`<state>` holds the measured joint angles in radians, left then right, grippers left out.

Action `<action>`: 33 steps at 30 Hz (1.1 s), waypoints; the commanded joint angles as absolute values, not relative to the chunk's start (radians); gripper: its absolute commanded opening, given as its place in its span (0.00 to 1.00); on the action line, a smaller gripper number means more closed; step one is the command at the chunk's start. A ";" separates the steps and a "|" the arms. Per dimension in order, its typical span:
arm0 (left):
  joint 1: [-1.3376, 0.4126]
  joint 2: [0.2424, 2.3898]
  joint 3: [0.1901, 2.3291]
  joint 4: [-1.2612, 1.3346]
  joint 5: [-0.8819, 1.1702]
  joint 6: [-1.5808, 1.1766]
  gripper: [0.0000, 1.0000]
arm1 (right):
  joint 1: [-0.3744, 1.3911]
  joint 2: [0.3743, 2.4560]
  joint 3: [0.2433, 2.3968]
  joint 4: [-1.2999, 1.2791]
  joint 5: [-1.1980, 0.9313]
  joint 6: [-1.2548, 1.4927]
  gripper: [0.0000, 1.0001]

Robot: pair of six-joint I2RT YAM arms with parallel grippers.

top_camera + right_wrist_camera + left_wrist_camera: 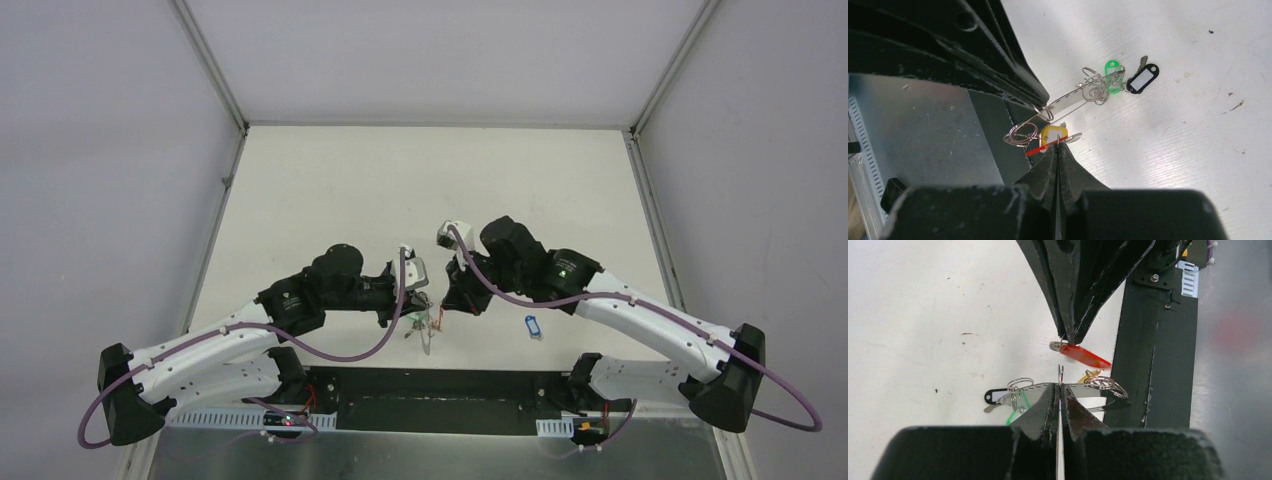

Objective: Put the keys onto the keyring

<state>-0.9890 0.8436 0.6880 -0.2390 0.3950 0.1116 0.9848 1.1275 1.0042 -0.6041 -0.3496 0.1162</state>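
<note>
The white counter (pixel 420 190) carries both arms. The left arm (pixel 230 340) and right arm (pixel 640 310) bend inward, so the 2 claws face each other tip to tip near the counter's near edge.

The left claw (pixel 1060 386) is fully closed, pinching the keyring (pixel 1068 100) by its thin edge. From both wrist views the keyring reads as a narrow silver band running out to either side of that grip. The right claw (pixel 1059 145) is also fully closed, gripping the red key (pixel 1088 356) at the small ring where tag and key join. The red key sits just beside the keyring, and I cannot tell whether they touch.

The green key (pixel 1112 75) and black key (pixel 1143 78) bunch together at the keyring's far end, away from the arm bases, tangled among split rings (pixel 1093 87). A yellow tag (pixel 1054 132) hangs by the keyring close to the right claw's tips, next to 1 more split ring. The blue key (pixel 533 327) lies alone on the counter, well apart, under the right arm.
</note>
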 commanded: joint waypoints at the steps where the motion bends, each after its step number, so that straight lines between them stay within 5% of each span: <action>1: -0.998 0.820 0.703 -0.189 0.410 0.111 0.00 | 0.983 1.058 1.035 -0.585 -0.396 0.048 0.00; 33: -1.000 0.842 0.709 -0.196 0.433 0.104 0.00 | 1.012 1.154 1.046 -0.495 -0.459 0.023 0.00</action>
<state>-0.9890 0.8413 0.6884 -0.2459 0.4030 0.1184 1.0050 1.1572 1.0340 -0.5648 -0.4492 -0.0051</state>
